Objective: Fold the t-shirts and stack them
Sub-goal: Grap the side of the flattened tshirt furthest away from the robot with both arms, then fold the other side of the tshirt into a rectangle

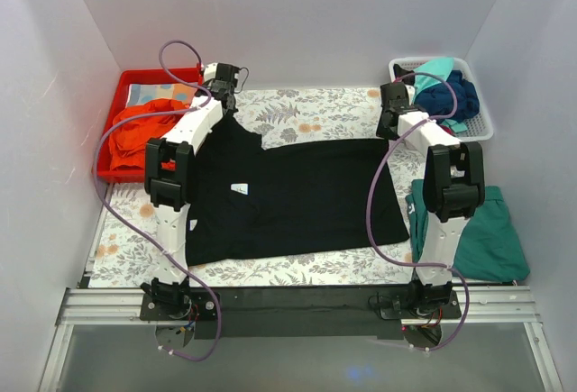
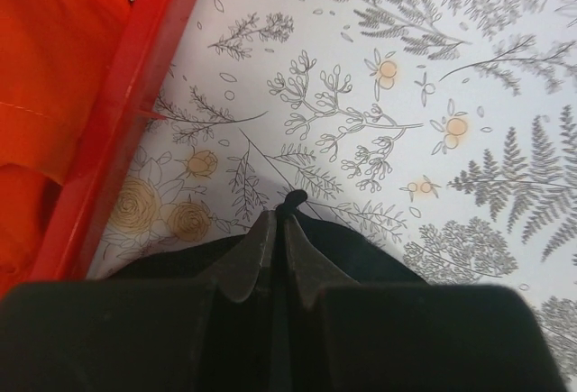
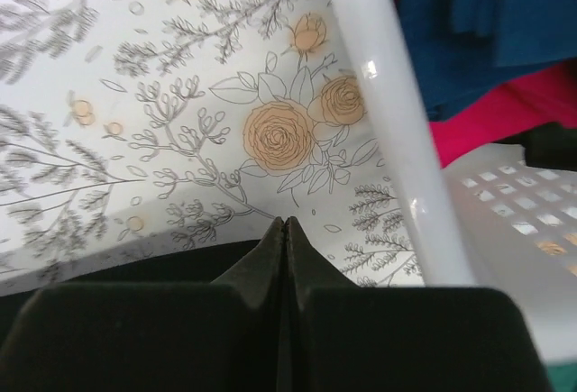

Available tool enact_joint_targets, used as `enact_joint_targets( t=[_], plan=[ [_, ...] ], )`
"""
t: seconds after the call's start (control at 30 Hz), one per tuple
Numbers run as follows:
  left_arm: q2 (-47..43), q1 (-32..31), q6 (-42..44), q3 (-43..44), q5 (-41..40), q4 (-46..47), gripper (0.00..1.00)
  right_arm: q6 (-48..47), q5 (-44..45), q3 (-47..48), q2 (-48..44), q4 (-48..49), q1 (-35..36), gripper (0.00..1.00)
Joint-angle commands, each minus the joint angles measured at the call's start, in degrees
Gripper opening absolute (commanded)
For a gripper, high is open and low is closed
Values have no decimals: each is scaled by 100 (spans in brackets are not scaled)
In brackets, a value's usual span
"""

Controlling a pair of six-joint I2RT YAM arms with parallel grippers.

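Observation:
A black t-shirt [image 1: 297,194] with a small white neck label [image 1: 238,187] lies spread out on the floral tablecloth, its far edge lifted. My left gripper [image 1: 224,96] is at its far left corner. In the left wrist view the left gripper [image 2: 281,216] is shut, a nub of black cloth [image 2: 294,199] poking past its tips. My right gripper [image 1: 388,129] is at the far right corner. In the right wrist view the right gripper [image 3: 285,223] is shut where the black t-shirt's edge [image 3: 162,266] ends. A teal t-shirt [image 1: 487,230] lies folded at the right.
A white basket [image 1: 482,104] at the back right holds turquoise [image 1: 435,69] and navy [image 1: 446,96] shirts; its rim [image 3: 379,95] stands close to the right fingers. A red tray [image 1: 153,75] with orange cloth [image 1: 135,131] sits at the back left, its wall [image 2: 126,95] beside the left gripper.

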Motion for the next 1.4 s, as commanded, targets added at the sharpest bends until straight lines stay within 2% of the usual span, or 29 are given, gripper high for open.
enact_joint_targets(
  t=[0.0,0.23,0.53,0.8,1.0,1.13,1.37],
  plan=[
    [-853,16,21,48,-202,47,0,-34,155,-36,-706,-6,-20,1],
    [-1204,16,-119,-250,-167,-40,0,1,23,-308,-1136,-6,-20,1],
    [-2004,7,-760,-1287,-431,-199,0,106,-100,-1477,-1901,196,-20,1],
    [-3041,7,-1279,-2455,-273,-225,0,203,-47,-2311,-2639,240,-29,1],
    [-3709,-2,-1902,-3036,-378,-1014,0,370,-3,-3120,-3246,293,-20,1],
    [-4227,-2,-2727,-3834,-176,-1297,0,475,-82,-3884,-3606,441,-38,1],
    [-5475,-2,-3222,-5312,96,-1113,0,537,-82,-4457,-3861,548,-38,1]
  ],
)
